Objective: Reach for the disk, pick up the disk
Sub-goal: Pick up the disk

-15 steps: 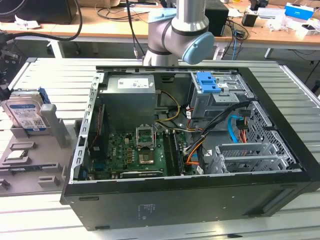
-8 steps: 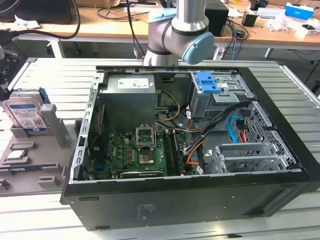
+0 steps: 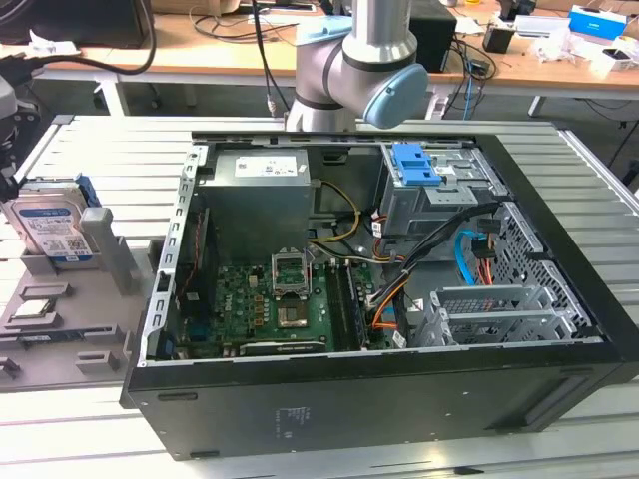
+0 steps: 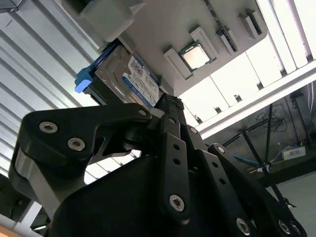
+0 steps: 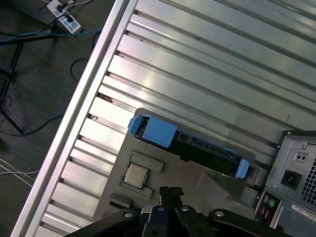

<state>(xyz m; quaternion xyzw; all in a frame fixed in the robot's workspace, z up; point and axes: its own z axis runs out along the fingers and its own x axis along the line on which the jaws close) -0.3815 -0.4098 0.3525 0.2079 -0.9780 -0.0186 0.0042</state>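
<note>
Nothing we can actually read here, folks. The disk [image 3: 50, 232] carries a white-and-blue label, but its print is too small for us to make out. Same story with the white sticker on the power supply [image 3: 255, 195] and the pale marks printed on the black case [image 3: 399, 404] side wall.

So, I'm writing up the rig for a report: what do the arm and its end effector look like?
The arm is silver-grey and tubular, with a pale blue round joint cap. The end effector is black linked plates studded with silver screw heads.
</note>
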